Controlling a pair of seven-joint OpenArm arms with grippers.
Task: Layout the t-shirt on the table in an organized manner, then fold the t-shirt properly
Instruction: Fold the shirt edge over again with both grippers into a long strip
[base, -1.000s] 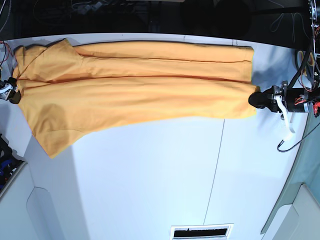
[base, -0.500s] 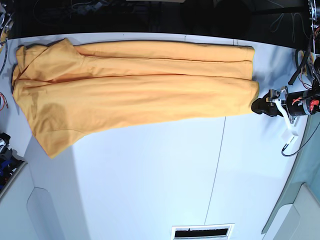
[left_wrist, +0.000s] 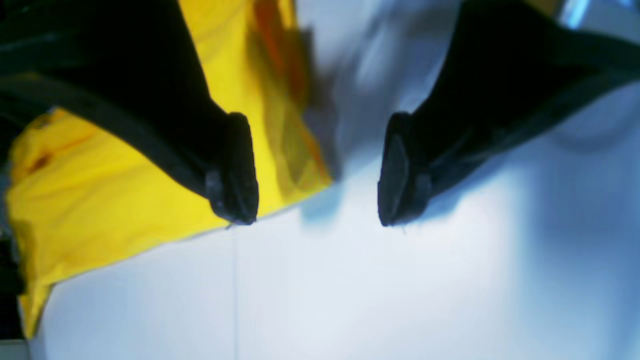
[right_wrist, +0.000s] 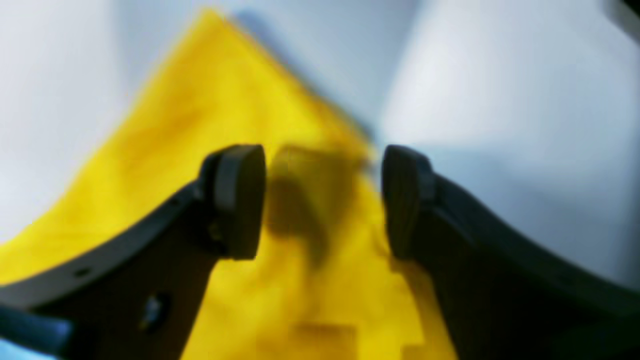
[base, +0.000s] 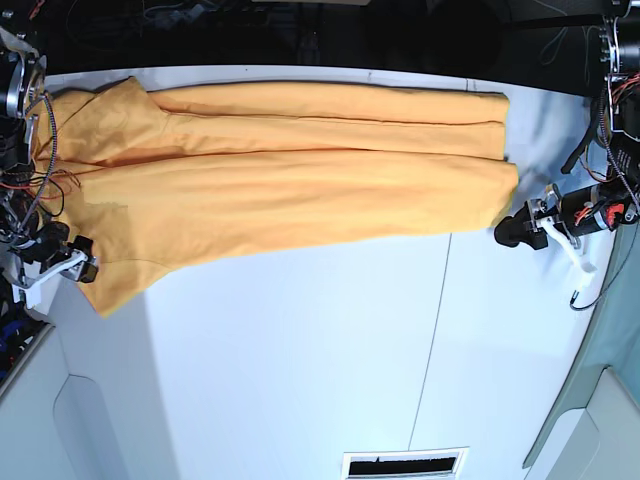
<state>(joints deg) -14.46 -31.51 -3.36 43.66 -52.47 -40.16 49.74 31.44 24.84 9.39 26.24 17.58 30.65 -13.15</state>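
Two hands of mine hang released and grasping nothing over the white surface (base: 300, 370), where the t-shirt (base: 280, 190) lies lengthwise, my left hand (base: 508, 232) off one end, my right hand (base: 85, 270) at the other.

Both wrist views are blurred and soft, with a bluish tint on the table (left_wrist: 380, 300). The base view is bright and sharp but bends strongly at the edges; its background is dark.
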